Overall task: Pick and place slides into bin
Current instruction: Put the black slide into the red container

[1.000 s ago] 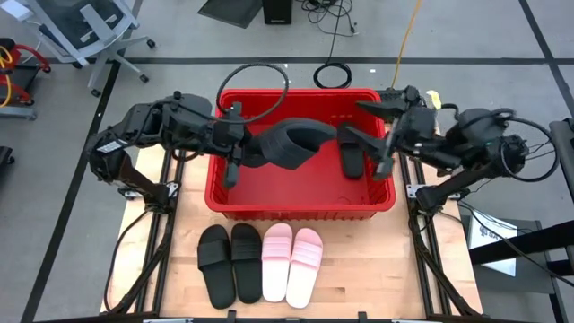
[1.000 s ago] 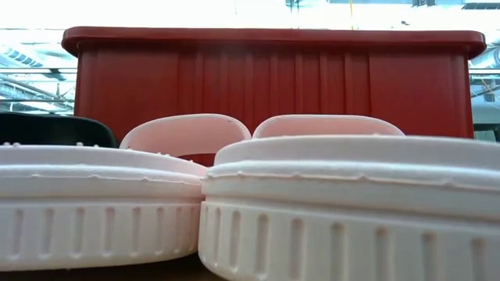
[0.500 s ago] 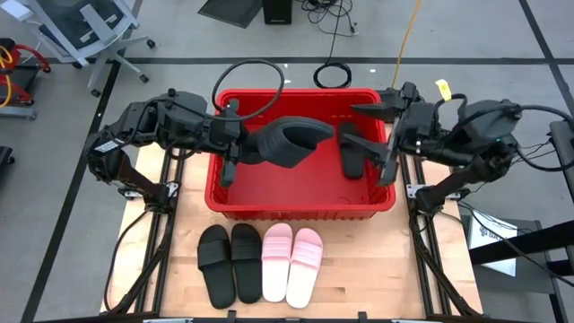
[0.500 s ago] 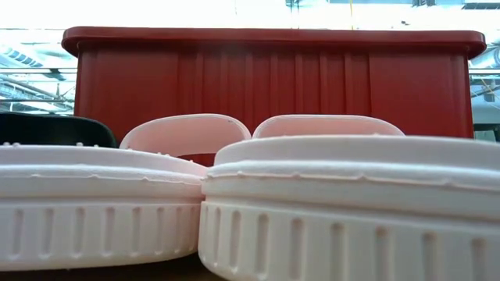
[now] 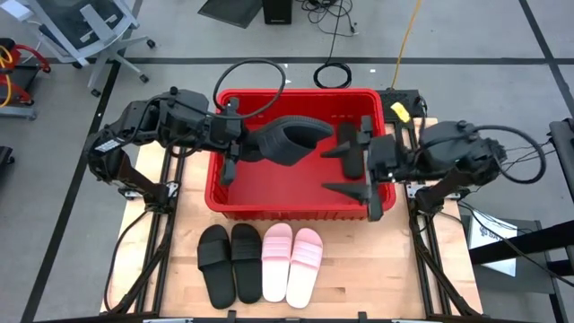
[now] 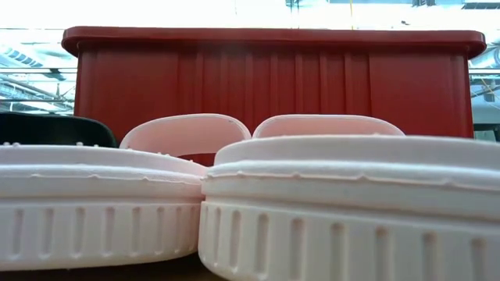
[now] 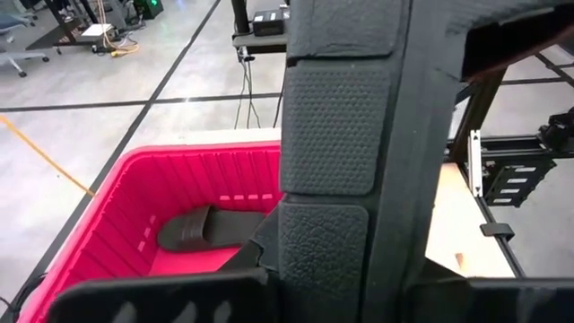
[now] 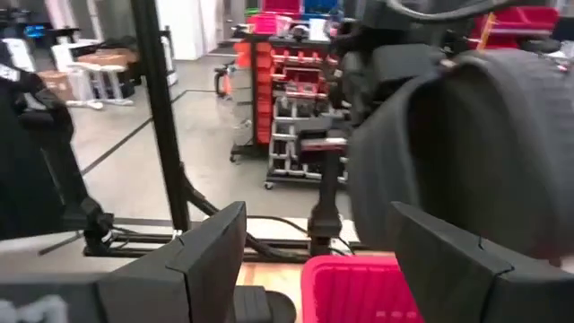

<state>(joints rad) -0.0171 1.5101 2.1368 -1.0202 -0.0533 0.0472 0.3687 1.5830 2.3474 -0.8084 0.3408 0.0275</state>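
My left gripper (image 5: 240, 151) is shut on a black slide (image 5: 289, 142) that hangs over the red bin (image 5: 269, 202). The slide's textured sole (image 7: 336, 135) fills the left wrist view. Another black slide (image 7: 202, 229) lies on the bin's floor. My right gripper (image 5: 357, 169) stands open over the bin's right side with nothing between its fingers. It faces the held slide (image 8: 484, 135). Two black slides (image 5: 229, 262) and two pink slides (image 5: 291, 262) lie side by side on the table in front of the bin. My left gripper holds the black slide by its end toward the table's left (image 5: 258, 149). The fingers come in nearly level from the left. The slide is lifted clear above the bin, its sole (image 7: 332, 242) turned toward the wrist. The slide itself hides the contact.
The bin's red wall (image 6: 273, 78) rises behind the pink slides (image 6: 344, 203) in the low view. A cable loop (image 5: 251, 81) lies at the bin's far left corner. Bare wooden table (image 5: 377, 269) shows to the right of the slides.
My right gripper has swung from the bin's far right corner toward the table's near edge and a little left. It has turned to face the held slide, and its fingers are still wide apart. The left gripper and its slide have stayed put.
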